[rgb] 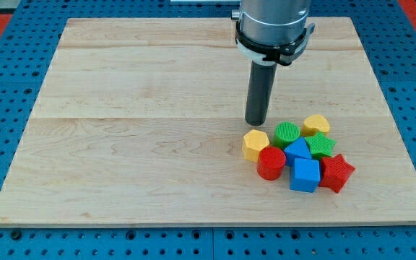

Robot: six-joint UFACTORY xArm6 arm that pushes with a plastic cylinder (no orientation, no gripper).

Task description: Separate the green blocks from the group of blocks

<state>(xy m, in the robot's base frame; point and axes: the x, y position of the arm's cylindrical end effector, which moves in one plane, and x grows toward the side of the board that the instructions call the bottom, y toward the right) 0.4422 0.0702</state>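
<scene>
A tight group of blocks lies at the view's lower right of the wooden board (136,130). The green round block (287,133) sits at the group's top, with the green star-like block (321,145) to its right. Around them are a yellow hexagon (255,144), a yellow block (315,125), a red cylinder (271,163), a blue triangular block (297,150), a blue cube (305,175) and a red star (336,172). My tip (256,122) stands just above and left of the group, close to the yellow hexagon and the green round block, touching neither as far as I can tell.
The arm's grey body (274,22) hangs over the board's top right. A blue perforated base (6,87) surrounds the board on all sides. The group lies near the board's bottom edge and right edge.
</scene>
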